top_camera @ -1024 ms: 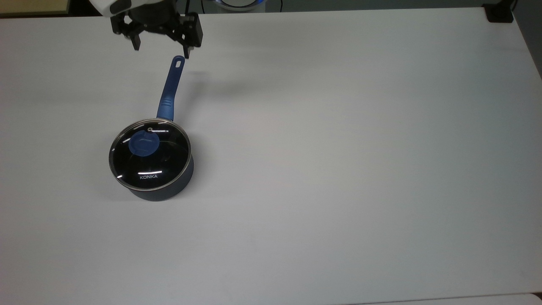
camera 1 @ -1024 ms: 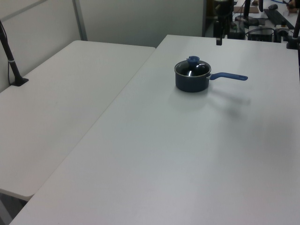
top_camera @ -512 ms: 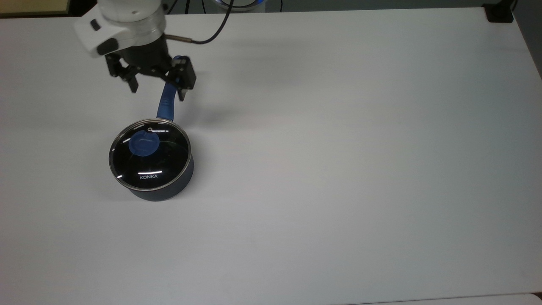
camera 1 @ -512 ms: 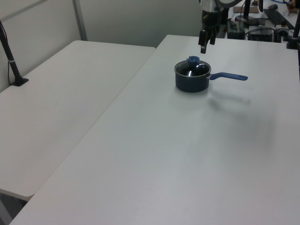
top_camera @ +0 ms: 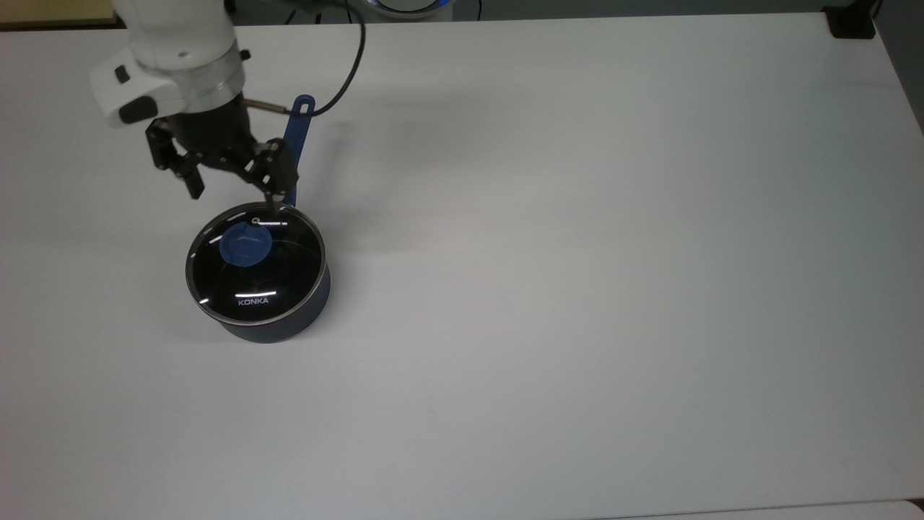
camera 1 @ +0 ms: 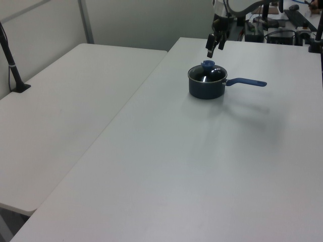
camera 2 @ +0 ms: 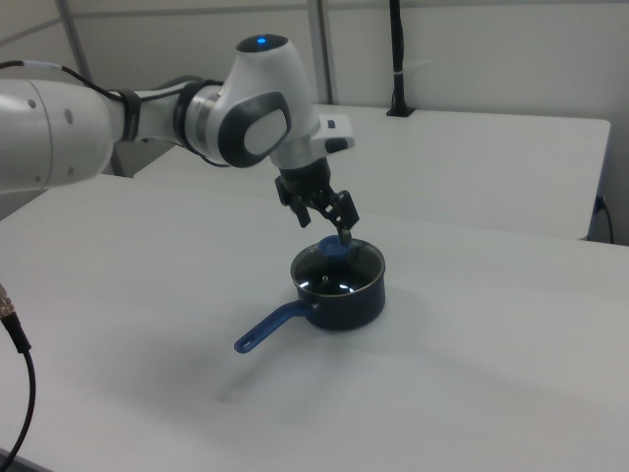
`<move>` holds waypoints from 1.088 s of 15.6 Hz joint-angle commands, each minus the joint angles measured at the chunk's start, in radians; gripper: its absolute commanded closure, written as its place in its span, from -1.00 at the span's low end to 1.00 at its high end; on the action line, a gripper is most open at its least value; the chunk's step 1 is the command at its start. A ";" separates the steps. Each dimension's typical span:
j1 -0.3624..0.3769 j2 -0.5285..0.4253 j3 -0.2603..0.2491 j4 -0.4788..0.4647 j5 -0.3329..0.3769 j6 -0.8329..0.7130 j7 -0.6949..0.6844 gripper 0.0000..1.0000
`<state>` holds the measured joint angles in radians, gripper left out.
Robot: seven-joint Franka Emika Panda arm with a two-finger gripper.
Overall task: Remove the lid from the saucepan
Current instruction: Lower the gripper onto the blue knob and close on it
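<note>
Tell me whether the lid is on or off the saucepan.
On. The lid sits flat on the saucepan, its rim matching the pot's; the open gripper hovers above, not touching.

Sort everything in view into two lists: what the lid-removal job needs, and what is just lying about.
Needed for the job:
- round clear glass lid with blue knob, sitting on the pan
- small dark blue-grey saucepan with long blue handle
- gripper, fingers open, above the lid

Just lying about:
- white table
- second white table
- black post

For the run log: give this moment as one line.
gripper: open, above saucepan | lid: on, untouched | phase: approach
</note>
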<state>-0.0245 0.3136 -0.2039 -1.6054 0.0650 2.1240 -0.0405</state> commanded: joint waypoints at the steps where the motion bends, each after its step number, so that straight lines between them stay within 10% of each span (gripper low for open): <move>1: 0.014 0.053 -0.022 0.012 0.035 0.063 -0.042 -1.00; 17: 0.040 0.114 -0.020 0.005 0.045 0.159 -0.036 -1.00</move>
<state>0.0044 0.4141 -0.2104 -1.6029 0.0781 2.2678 -0.0559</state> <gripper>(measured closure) 0.000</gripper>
